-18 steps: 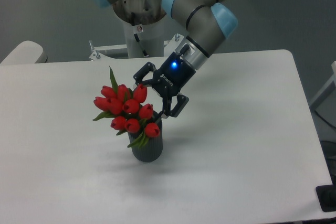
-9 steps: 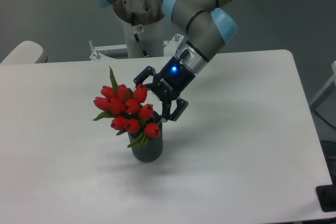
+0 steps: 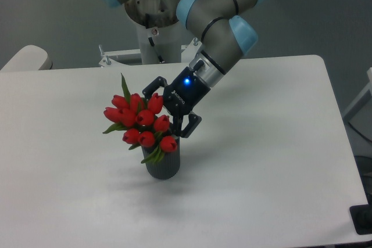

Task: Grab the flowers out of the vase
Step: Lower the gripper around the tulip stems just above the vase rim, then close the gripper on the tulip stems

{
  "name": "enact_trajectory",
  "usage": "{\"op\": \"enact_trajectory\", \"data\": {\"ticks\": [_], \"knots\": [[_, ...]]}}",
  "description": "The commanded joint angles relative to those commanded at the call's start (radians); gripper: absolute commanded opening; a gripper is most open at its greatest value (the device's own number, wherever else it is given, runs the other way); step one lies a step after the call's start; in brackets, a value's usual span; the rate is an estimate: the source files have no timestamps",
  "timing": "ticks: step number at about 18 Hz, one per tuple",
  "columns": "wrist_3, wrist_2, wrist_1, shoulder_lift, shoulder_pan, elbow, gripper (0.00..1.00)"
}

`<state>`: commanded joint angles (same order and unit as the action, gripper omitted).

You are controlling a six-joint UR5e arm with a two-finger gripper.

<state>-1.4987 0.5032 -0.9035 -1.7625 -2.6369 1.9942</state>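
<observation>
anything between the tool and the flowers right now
Nothing shows between them in the camera view: the open tool is right against the flowers, its fingers overlapping the right-hand blooms above the vase. Actual contact can't be confirmed.

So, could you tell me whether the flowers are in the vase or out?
In: the flowers stand in the upright vase; the open gripper is beside them.

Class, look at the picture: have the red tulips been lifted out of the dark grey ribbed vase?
No, the red tulips have their stems inside the dark grey ribbed vase, which stands on the white table.
</observation>
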Motion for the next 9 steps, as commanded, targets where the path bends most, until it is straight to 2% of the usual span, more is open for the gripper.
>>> {"op": "enact_trajectory", "data": {"ticks": [2, 4, 5, 7, 9], "knots": [[0.0, 0.0, 0.009, -0.002, 0.0, -0.002, 0.72], [0.0, 0.0, 0.012, -0.002, 0.0, -0.002, 0.59], [0.0, 0.0, 0.012, -0.002, 0.0, -0.002, 0.58], [0.002, -0.002, 0.012, -0.002, -0.002, -0.003, 0.47], [0.002, -0.002, 0.011, -0.002, -0.002, -0.005, 0.42]]}}
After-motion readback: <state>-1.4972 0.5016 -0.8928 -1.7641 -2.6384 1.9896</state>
